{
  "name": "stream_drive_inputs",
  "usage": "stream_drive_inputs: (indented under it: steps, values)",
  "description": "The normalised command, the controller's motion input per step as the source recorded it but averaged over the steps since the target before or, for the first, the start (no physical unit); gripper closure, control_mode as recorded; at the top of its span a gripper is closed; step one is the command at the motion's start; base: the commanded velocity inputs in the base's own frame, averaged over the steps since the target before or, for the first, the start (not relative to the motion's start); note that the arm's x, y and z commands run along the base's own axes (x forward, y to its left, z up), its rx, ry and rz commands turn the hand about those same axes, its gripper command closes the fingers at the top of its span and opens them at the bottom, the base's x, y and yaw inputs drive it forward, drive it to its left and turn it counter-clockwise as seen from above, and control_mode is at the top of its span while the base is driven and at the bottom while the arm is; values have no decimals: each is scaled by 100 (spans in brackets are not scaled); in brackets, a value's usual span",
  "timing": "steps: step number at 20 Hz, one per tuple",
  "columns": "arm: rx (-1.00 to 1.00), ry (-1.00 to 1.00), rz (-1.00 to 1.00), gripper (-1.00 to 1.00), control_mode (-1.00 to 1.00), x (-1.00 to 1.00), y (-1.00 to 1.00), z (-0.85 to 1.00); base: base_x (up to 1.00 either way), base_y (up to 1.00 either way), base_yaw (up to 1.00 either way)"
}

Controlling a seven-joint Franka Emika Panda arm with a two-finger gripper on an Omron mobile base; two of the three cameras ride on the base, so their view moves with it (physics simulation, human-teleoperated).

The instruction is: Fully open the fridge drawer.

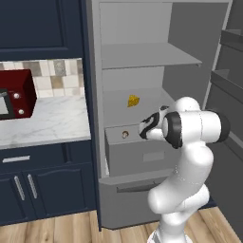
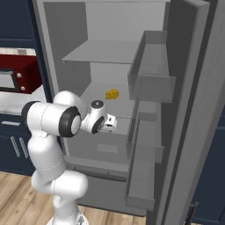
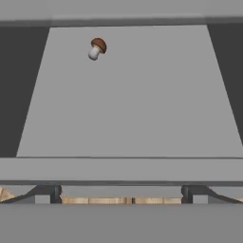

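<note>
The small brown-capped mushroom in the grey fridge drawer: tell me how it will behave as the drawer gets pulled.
The small brown-capped mushroom lies on its side, loose on the grey fridge drawer's smooth flat floor, so it will probably roll or slide. It looks light, and nothing nearby would stop it.

The light-grey fridge drawer (image 1: 137, 154) stands partly pulled out below the shelves, a mushroom (image 3: 97, 48) inside.
</note>
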Motion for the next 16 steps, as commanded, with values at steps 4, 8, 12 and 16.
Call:
stream_drive_inputs:
  steps: [4, 8, 12, 16]
  values:
    - [0, 0, 0, -100, -100, 22, 0, -7, 0, 0, 0]
    - [0, 0, 0, -100, -100, 4, 0, -12, 0, 0, 0]
    - [0, 0, 0, -100, -100, 0, 0, -18, 0, 0, 0]
    - [0, 0, 0, -100, -100, 0, -4, -25, 0, 0, 0]
